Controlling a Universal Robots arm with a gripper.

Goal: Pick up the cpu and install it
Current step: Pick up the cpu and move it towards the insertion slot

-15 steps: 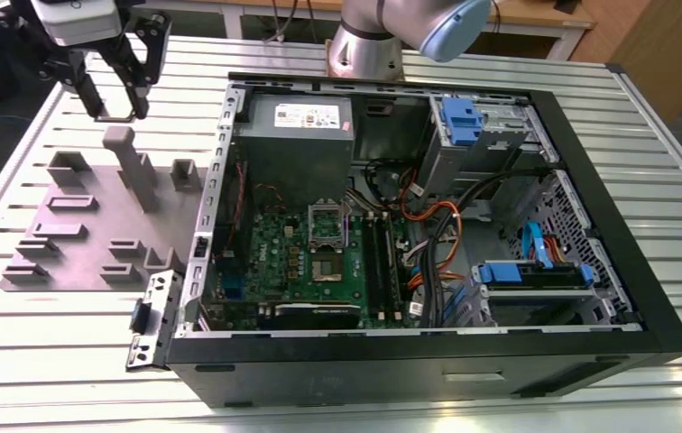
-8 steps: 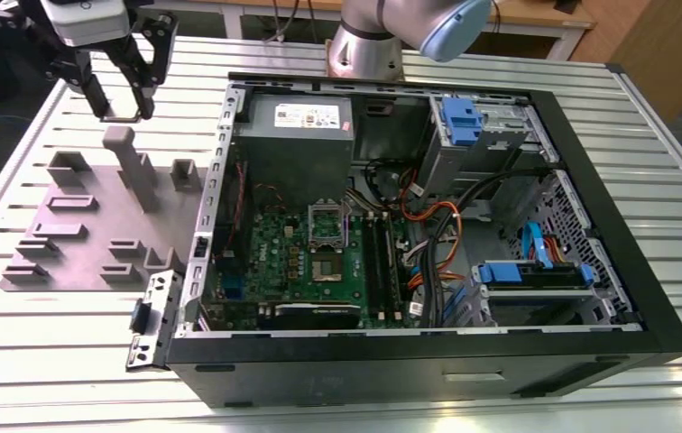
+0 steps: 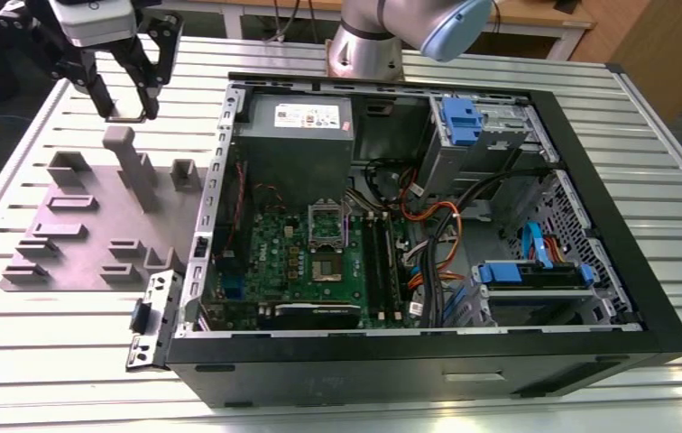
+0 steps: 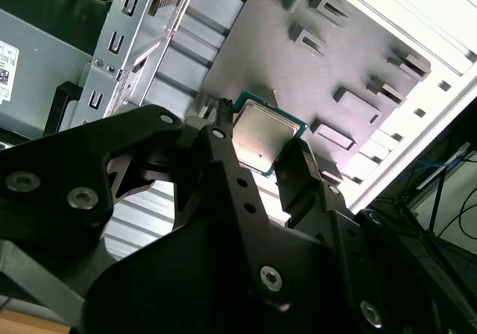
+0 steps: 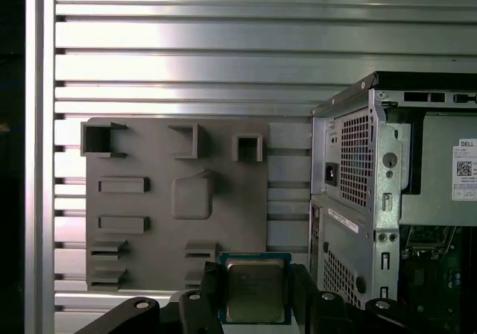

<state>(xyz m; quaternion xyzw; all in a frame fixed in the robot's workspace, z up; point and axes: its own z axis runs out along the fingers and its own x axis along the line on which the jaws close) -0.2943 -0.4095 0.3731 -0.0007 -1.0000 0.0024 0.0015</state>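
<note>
The cpu is a thin square chip with a pale silver top and a green rim, and my gripper is shut on it, one black finger on each side. In the second wrist view the cpu hangs between the fingertips above the grey fixture plate. In the exterior view my gripper is at the far upper left, above the plate's tall upright block. The open computer case lies to the exterior view's right, its green motherboard showing the socket and a raised silver bracket.
The case's metal side wall stands between the plate and the motherboard. A grey power supply, orange and black cables and blue drive caddies fill the case. Several grey blocks rise from the plate. The slatted aluminium table carries everything.
</note>
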